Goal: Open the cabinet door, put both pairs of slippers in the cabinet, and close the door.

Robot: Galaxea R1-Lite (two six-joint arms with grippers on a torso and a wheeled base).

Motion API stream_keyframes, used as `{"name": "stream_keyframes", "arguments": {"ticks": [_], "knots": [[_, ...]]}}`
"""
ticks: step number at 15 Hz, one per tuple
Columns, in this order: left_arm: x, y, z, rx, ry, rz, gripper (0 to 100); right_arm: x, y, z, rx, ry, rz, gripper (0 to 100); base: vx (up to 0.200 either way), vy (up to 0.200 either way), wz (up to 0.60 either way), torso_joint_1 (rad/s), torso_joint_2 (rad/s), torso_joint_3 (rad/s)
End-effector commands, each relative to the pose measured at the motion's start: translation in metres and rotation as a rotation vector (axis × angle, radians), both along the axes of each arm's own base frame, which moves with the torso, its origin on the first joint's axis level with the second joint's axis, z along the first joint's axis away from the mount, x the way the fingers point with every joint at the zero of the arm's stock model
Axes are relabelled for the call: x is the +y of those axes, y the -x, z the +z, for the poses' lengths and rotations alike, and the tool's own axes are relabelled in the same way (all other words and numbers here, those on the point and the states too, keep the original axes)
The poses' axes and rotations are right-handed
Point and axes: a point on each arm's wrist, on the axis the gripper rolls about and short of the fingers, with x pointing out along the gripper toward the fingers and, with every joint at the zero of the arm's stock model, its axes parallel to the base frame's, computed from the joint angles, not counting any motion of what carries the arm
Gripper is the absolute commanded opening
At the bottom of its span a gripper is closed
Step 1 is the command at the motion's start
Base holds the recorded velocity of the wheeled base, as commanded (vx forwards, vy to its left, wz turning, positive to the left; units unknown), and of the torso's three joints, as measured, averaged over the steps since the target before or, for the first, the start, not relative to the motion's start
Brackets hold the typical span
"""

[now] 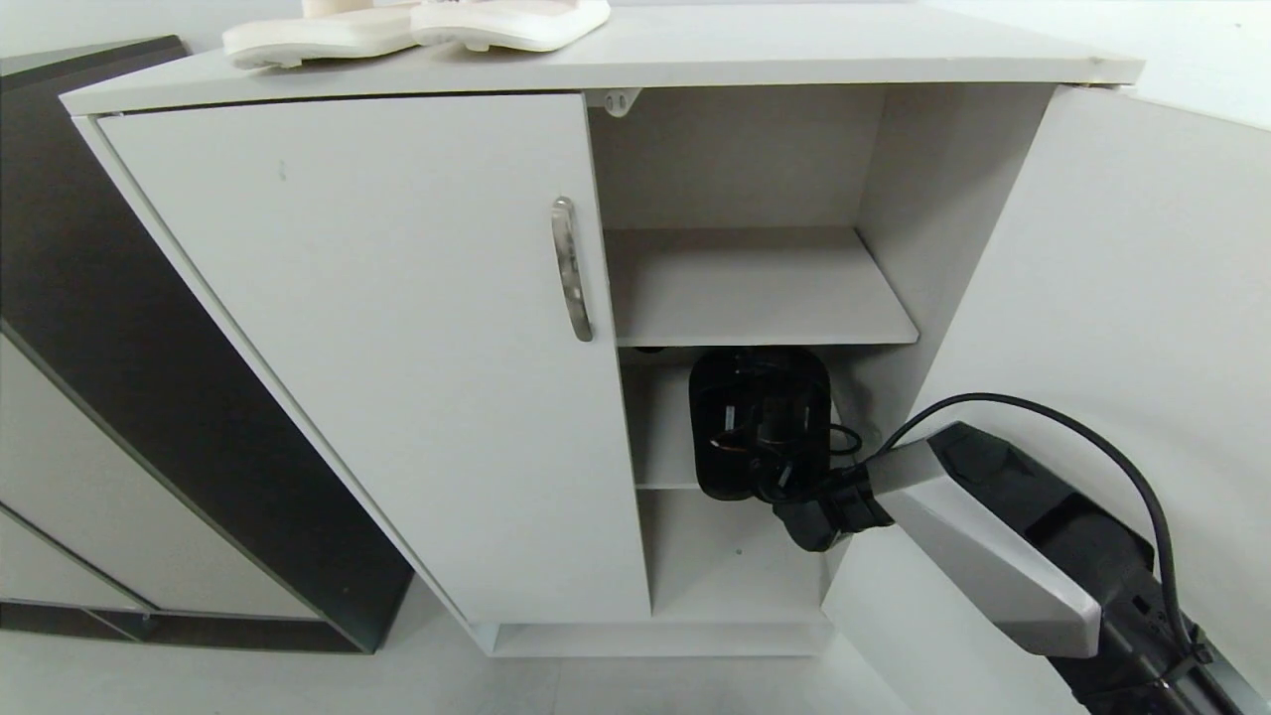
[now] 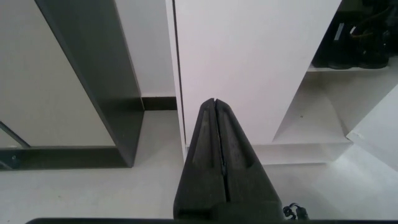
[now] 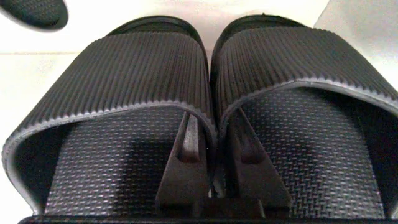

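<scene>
Right gripper [image 3: 214, 163] is clenched on the black slippers [image 1: 760, 422], its fingers [image 3: 186, 155] reaching in under the straps and pinching the two inner sides together. The pair sits in the open right half of the cabinet [image 1: 616, 65], at the middle shelf [image 1: 660, 427], under the upper shelf [image 1: 755, 288]. Whether the soles rest on the board cannot be told. Left gripper [image 2: 214, 124] hangs shut and empty, low before the closed left door [image 1: 377, 348]. Likely trouble: with the fingers under the straps, pulling back could drag the pair out, and heels left over the shelf edge could tip it off. The slippers' long axis runs front to back, toes toward the cabinet's rear.
</scene>
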Motion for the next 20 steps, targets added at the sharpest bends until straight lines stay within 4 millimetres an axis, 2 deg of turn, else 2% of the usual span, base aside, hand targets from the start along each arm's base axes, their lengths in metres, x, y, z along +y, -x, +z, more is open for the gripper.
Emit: {"name": "stream_keyframes", "arguments": {"ticks": [1, 9, 10, 14, 16, 18, 20], "knots": [[0.0, 0.0, 0.0, 0.002, 0.0, 0.001, 0, 0.002, -0.005, -0.011, 0.007, 0.005, -0.002, 0, 0.0, 0.0, 0.0, 0.0, 0.0, 0.0], [0.0, 0.0, 0.0, 0.002, 0.0, 0.002, 0, -0.001, -0.008, -0.016, 0.016, 0.01, -0.008, 0, 0.0, 0.0, 0.0, 0.0, 0.0, 0.0], [0.0, 0.0, 0.0, 0.002, 0.0, 0.002, 0, 0.0, -0.008, -0.017, 0.017, 0.011, -0.008, 100, 0.0, 0.0, 0.0, 0.0, 0.0, 0.0], [0.0, 0.0, 0.0, 0.0, 0.0, 0.002, 0, -0.003, -0.004, -0.013, 0.025, 0.016, -0.011, 100, 0.0, 0.0, 0.0, 0.0, 0.0, 0.0], [0.0, 0.0, 0.0, 0.002, 0.0, 0.002, 0, -0.009, 0.007, -0.001, 0.02, 0.013, -0.011, 100, 0.0, 0.0, 0.0, 0.0, 0.0, 0.0], [0.0, 0.0, 0.0, 0.002, 0.0, 0.002, 0, -0.018, 0.029, 0.013, 0.013, 0.009, -0.007, 100, 0.0, 0.0, 0.0, 0.0, 0.0, 0.0], [0.0, 0.0, 0.0, 0.002, 0.0, 0.002, 0, -0.023, 0.057, 0.017, 0.013, 0.009, 0.015, 100, 0.0, 0.0, 0.0, 0.0, 0.0, 0.0]]}}
